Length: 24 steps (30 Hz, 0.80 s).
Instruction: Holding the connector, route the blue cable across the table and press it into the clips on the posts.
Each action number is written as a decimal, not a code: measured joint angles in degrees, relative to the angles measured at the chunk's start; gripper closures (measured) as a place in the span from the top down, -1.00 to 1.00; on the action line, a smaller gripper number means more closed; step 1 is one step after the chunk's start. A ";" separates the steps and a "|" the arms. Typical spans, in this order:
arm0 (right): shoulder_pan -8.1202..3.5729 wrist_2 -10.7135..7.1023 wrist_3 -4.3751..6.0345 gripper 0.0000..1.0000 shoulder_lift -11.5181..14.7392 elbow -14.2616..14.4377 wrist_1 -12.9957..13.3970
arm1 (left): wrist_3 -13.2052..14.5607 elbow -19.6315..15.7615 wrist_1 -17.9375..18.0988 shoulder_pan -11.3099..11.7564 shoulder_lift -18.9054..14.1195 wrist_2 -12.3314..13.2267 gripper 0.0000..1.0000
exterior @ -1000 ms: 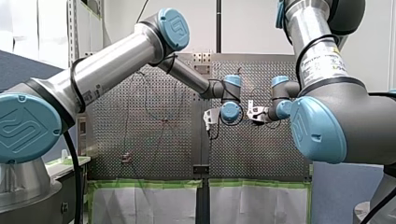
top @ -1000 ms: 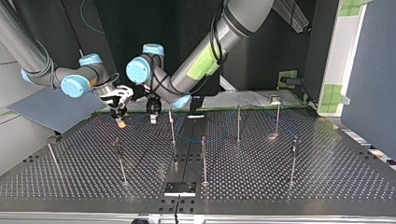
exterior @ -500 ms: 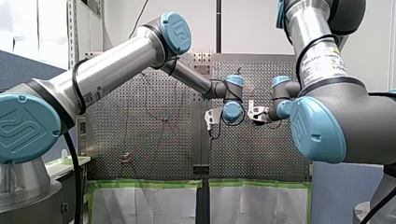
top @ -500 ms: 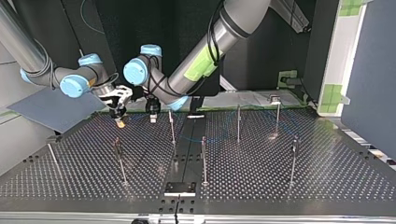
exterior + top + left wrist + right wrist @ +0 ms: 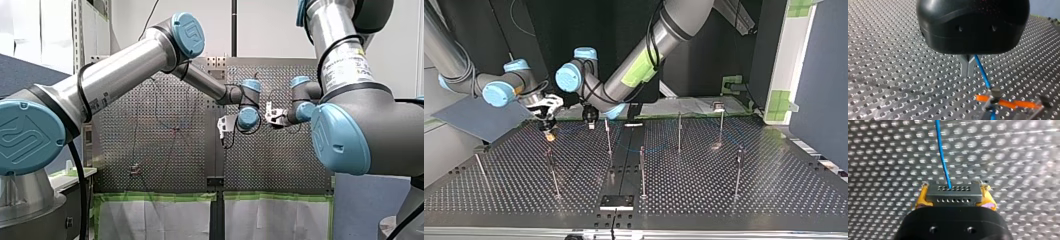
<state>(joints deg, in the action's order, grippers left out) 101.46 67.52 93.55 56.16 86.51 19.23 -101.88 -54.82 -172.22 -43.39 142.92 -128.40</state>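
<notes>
At the edge of the perforated metal tabletop nearest the arms, both tools worked close together. My right tool pinched the dark rectangular connector with rows of small holes between its yellow pads. The thin blue cable ran straight out of the connector's face. My left tool had its metal fingers pressed together, and the cable passed just beside them. Whether it was actually clamped could not be told.

Judgement: the step in hand was drawing the cable out ahead of the nearest thin upright metal post. To do it well:
- hold the connector firmly and carry it slowly;
- let the left tool guide the cable rather than drag it;
- keep the run straight so no slack loop snags a post.

Against the frame one second before, the right tool sat further toward the top view's left and the gap to the left tool was wider. The left tool had barely shifted.
</notes>
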 joint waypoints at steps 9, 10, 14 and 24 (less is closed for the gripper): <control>0.61 0.04 1.47 -1.00 4.30 -3.27 -2.28 | 0.08 0.08 -1.07 -0.53 -2.73 0.05 -0.98; 0.65 0.05 1.67 -1.00 4.85 -3.50 -2.78 | 0.09 0.08 -1.11 -0.62 -3.09 0.07 -0.98; 0.70 0.01 2.55 -1.00 6.69 -3.79 -4.34 | 0.22 0.09 -1.18 -1.11 -4.46 0.11 -0.98; 0.43 0.07 3.22 -1.00 9.95 -3.84 -6.78 | 0.28 0.10 -1.40 -2.24 -6.66 -0.10 -0.98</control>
<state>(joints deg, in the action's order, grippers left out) 101.89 67.60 96.77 66.11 82.67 12.45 -101.60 -54.73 -173.62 -45.63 136.26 -128.50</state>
